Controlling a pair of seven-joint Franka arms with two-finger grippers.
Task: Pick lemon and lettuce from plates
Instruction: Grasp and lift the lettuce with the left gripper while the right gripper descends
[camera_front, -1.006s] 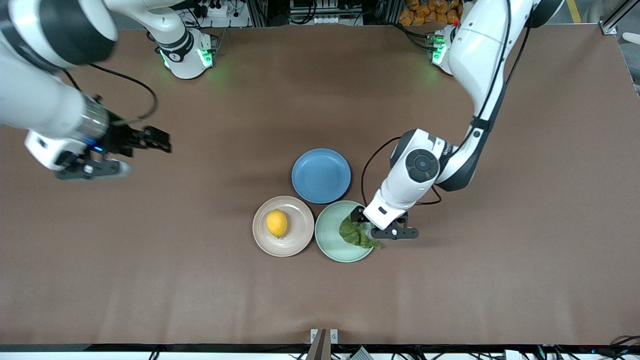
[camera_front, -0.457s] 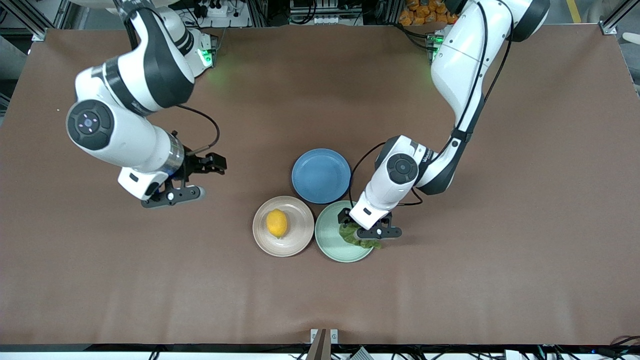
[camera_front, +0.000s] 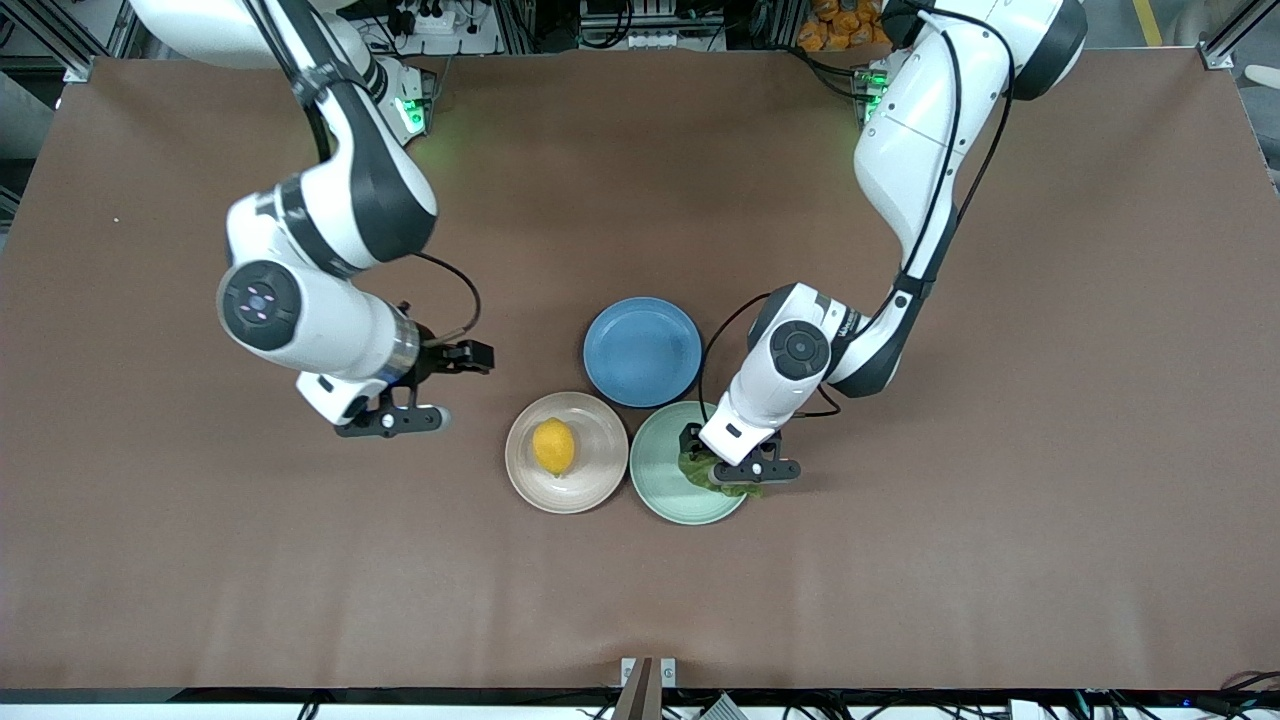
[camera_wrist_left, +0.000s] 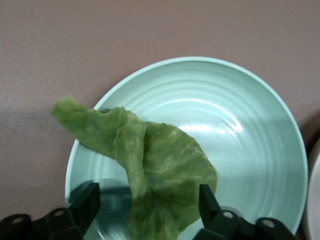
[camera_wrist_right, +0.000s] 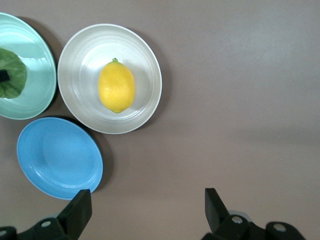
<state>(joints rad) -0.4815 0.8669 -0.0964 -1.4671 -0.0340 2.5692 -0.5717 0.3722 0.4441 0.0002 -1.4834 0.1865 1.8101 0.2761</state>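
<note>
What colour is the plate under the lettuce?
Pale mint green plate; the lettuce lies on it, shown best in the left wrist view.

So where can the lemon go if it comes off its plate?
Bare table lies nearer the camera than the three plates, and toward either end. The blue plate is empty too. It's crowded where the beige plate and green plate meet.

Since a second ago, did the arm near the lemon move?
Yes. The right gripper has swung over the table toward the beige plate holding the lemon, though not over it yet.
</note>
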